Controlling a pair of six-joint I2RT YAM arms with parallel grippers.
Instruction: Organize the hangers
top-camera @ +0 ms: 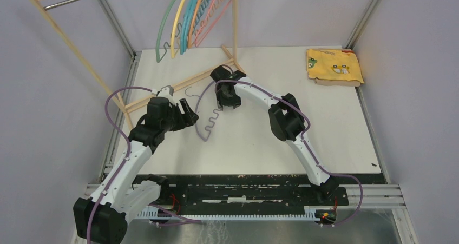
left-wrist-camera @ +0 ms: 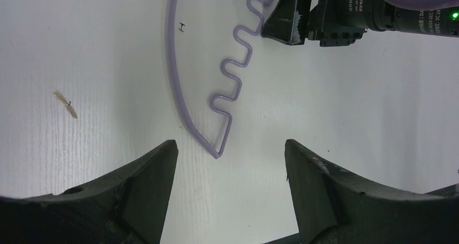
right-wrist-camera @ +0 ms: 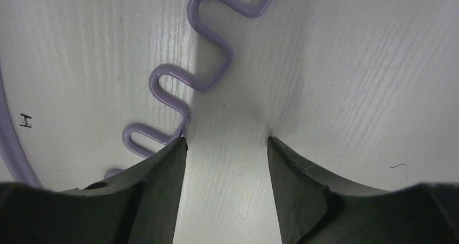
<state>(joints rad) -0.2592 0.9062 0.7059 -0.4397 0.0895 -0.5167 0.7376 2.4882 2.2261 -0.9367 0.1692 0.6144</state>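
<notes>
purple hanger (left-wrist-camera: 226, 130) lies flat on the table; my left gripper (left-wrist-camera: 230, 144) and right gripper (right-wrist-camera: 225, 140) both gape beside it. next: pinch its bar, lift to the rack (top-camera: 81, 54).

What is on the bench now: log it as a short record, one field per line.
lying loose: purple hanger, flat on the table between the two hands
hung up: other hangers, green through pink, on the wooden rack
left hand: open, above the purple hanger's near corner
right hand: open, at its wavy bar, gripping nothing
far right corner: yellow cloth, folded
</notes>
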